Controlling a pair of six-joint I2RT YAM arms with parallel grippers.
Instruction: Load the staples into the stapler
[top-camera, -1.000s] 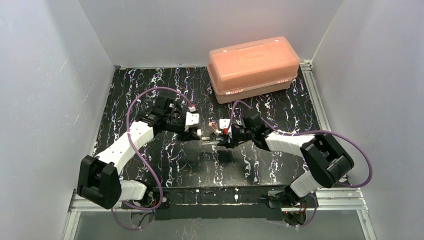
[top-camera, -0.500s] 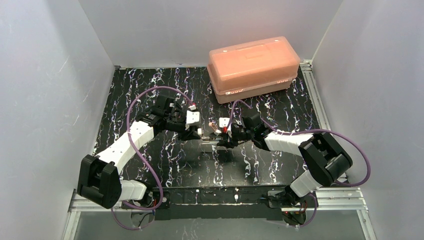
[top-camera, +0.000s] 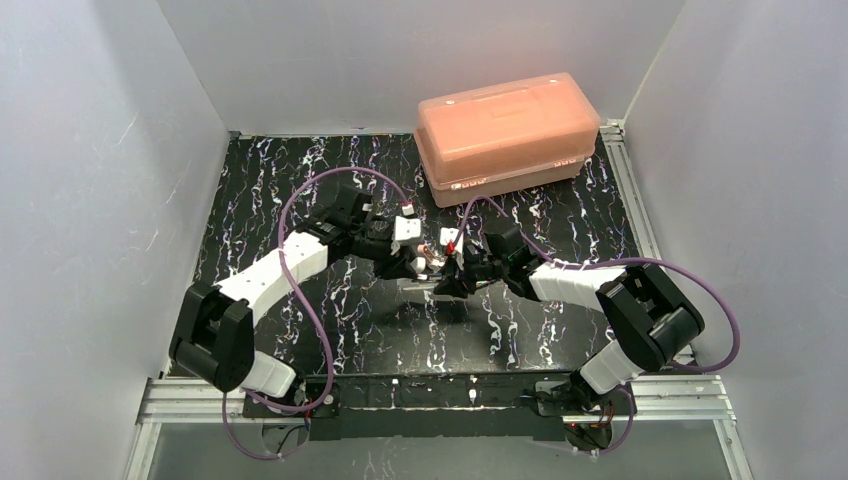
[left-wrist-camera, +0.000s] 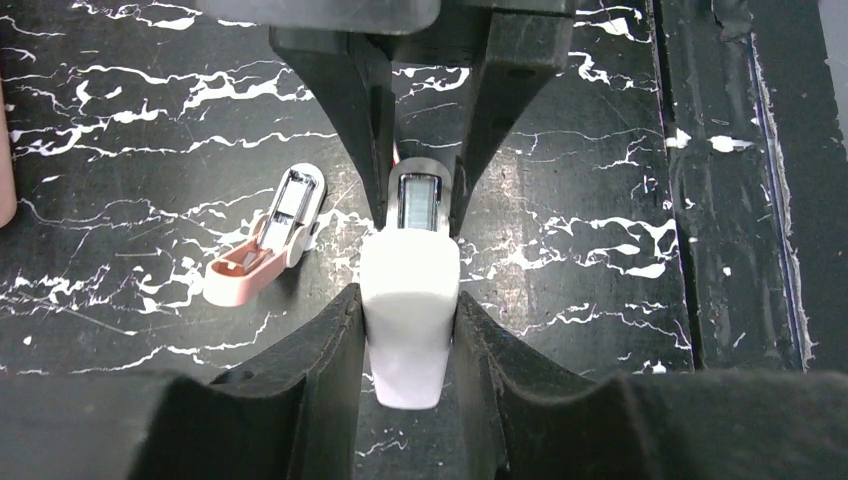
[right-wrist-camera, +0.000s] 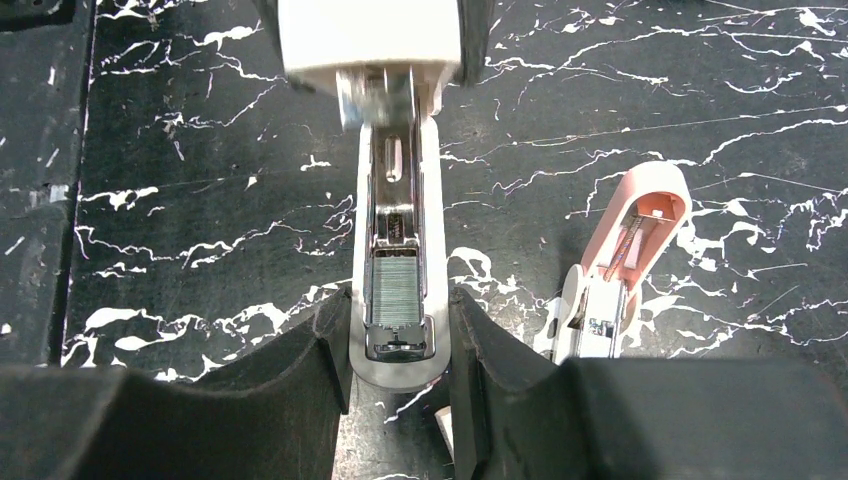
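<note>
The white stapler (top-camera: 424, 287) is held open above the middle of the mat, between both grippers. In the left wrist view my left gripper (left-wrist-camera: 408, 298) is shut on its white lid (left-wrist-camera: 408, 320). In the right wrist view my right gripper (right-wrist-camera: 398, 300) is shut on the rounded end of its base (right-wrist-camera: 395, 365). The silvery channel (right-wrist-camera: 392, 190) faces up. A strip of staples (right-wrist-camera: 392, 290) lies in the channel at the end nearest the right gripper. In the top view the left gripper (top-camera: 405, 265) and the right gripper (top-camera: 447, 282) almost meet.
A pinkish-tan and white block (left-wrist-camera: 262, 243) lies open on the mat beside the stapler; it also shows in the right wrist view (right-wrist-camera: 622, 262). A large orange lidded box (top-camera: 507, 135) stands at the back right. White walls close in the mat (top-camera: 300, 180).
My left arm has swung to the right, bringing its gripper closer to the stapler and the right gripper. The right arm has barely moved.
</note>
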